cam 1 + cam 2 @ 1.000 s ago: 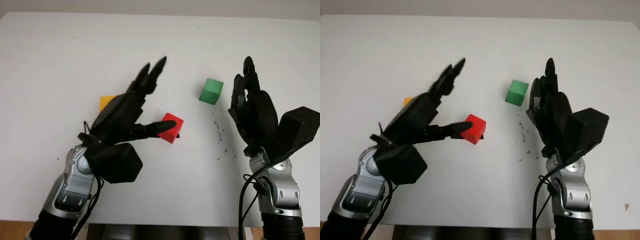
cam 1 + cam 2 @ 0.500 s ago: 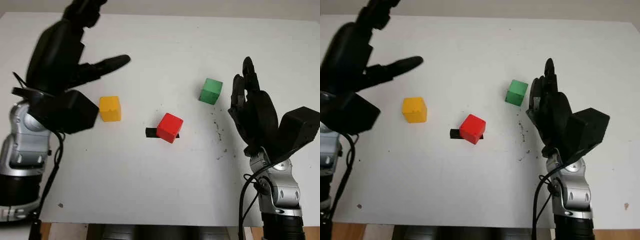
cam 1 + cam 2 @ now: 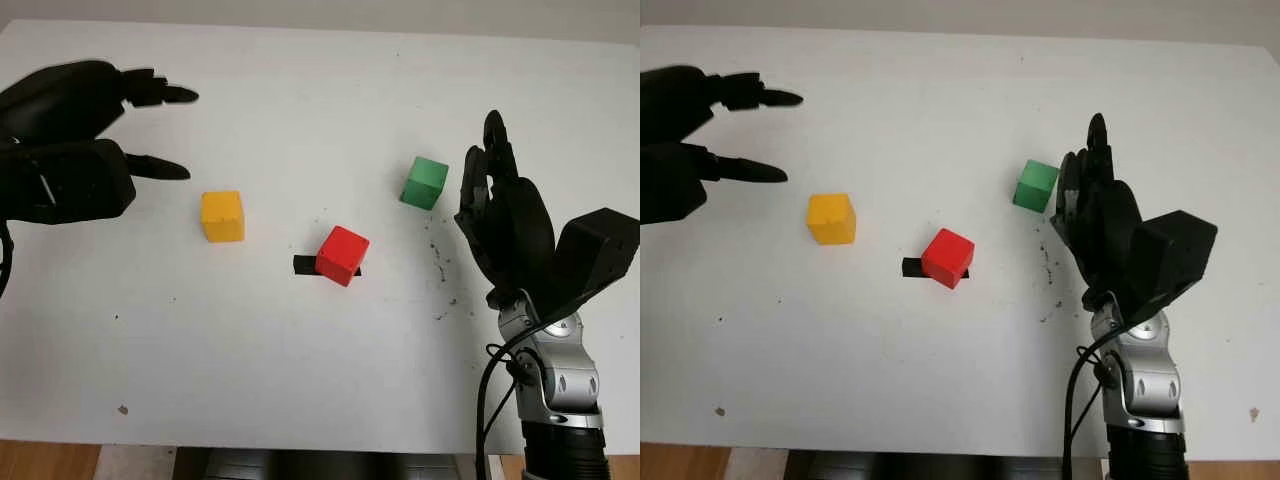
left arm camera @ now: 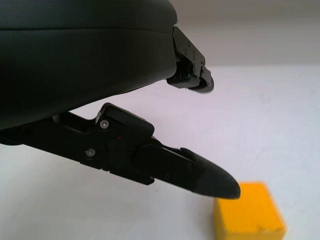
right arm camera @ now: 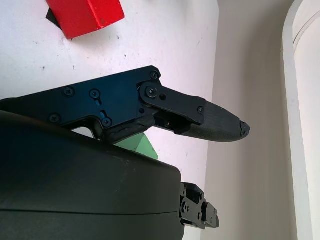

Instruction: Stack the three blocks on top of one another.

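Note:
Three blocks lie apart on the white table [image 3: 300, 380]. The yellow block [image 3: 222, 216] is at the left, the red block [image 3: 342, 255] in the middle on a black mark [image 3: 303, 265], the green block [image 3: 424, 182] at the right. My left hand [image 3: 150, 130] hovers open at the far left, above and left of the yellow block [image 4: 248, 216], holding nothing. My right hand [image 3: 495, 190] is raised open just right of the green block [image 5: 140, 146], holding nothing. The red block [image 5: 85, 16] lies to the left of its fingers.
Small dark specks [image 3: 438, 265] dot the table between the red block and the right hand. The table's front edge [image 3: 300, 447] runs along the bottom, with wooden floor below.
My left hand pulled back from the red block and swung far left, rising a little. The red block stays on its mark. The right hand has not moved.

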Controlling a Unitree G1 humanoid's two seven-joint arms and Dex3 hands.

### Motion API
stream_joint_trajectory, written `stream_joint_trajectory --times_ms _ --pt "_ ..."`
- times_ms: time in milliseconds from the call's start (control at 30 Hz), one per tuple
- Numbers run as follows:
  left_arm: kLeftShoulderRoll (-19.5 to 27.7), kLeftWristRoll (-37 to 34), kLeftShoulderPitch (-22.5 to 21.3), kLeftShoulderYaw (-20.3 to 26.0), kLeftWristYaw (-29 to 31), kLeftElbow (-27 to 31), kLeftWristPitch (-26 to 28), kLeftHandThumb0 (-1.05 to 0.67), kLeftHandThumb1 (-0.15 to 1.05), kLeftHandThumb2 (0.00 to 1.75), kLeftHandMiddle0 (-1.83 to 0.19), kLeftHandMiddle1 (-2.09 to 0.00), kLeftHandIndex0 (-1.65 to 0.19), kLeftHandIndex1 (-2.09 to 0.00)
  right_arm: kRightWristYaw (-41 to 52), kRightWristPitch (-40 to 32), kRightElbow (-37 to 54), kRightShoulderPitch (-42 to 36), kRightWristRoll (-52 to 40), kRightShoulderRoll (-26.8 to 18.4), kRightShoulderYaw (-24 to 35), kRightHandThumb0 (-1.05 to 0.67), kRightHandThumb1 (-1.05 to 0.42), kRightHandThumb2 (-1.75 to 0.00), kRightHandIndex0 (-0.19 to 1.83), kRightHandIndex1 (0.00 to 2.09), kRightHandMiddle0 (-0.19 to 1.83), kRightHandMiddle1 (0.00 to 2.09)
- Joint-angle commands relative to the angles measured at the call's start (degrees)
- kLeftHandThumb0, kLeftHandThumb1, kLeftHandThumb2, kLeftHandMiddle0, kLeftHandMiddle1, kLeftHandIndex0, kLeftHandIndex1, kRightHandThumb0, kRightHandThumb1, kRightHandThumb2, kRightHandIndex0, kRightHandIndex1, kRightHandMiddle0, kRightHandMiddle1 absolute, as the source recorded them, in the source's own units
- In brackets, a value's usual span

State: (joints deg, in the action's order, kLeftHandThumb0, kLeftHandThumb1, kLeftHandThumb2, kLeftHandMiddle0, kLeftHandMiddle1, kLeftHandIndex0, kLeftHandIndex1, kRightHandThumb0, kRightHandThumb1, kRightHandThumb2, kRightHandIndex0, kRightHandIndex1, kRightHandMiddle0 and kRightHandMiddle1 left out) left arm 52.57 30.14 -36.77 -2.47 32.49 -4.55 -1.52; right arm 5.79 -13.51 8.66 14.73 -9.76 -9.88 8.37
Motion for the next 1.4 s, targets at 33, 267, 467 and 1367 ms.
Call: stream_joint_trajectory --times_ms 33,267,467,1367 --pt "-0.11 1.79 0.09 -1.3 -2.42 -1.34 -1.13 -0.97 1.02 0.06 0.19 0.0 -0.09 -0.04 0.09 -0.12 0.31 0.15 -0.01 -0.33 0.33 -0.68 -1.05 -0.7 -0.19 0.0 -0.19 0.0" --pt "-3.18 3.4 0.66 -4.23 -5.25 -4.24 -1.18 -1.02 1.03 0.06 0.19 0.0 -0.03 -0.03 0.5 -0.05 0.93 -0.81 -0.22 -0.74 0.82 -0.7 -1.05 -0.68 -0.19 0.0 -0.19 0.0" --pt "-5.33 4.96 2.69 -4.62 -10.26 -4.04 -1.72 -0.98 1.01 0.05 0.19 0.0 -0.04 -0.06 0.69 -0.18 0.87 -0.79 -0.67 -0.29 1.0 -0.7 -1.05 -0.68 -0.19 0.0 -0.19 0.0" --pt "-7.93 9.11 2.96 -8.36 -14.66 -8.91 -3.31 -0.88 0.97 0.06 0.19 0.0 -0.35 -0.13 1.7 0.22 0.84 -1.28 -0.14 -0.84 1.44 -0.71 -1.05 -0.68 -0.19 0.0 -0.19 0.0"
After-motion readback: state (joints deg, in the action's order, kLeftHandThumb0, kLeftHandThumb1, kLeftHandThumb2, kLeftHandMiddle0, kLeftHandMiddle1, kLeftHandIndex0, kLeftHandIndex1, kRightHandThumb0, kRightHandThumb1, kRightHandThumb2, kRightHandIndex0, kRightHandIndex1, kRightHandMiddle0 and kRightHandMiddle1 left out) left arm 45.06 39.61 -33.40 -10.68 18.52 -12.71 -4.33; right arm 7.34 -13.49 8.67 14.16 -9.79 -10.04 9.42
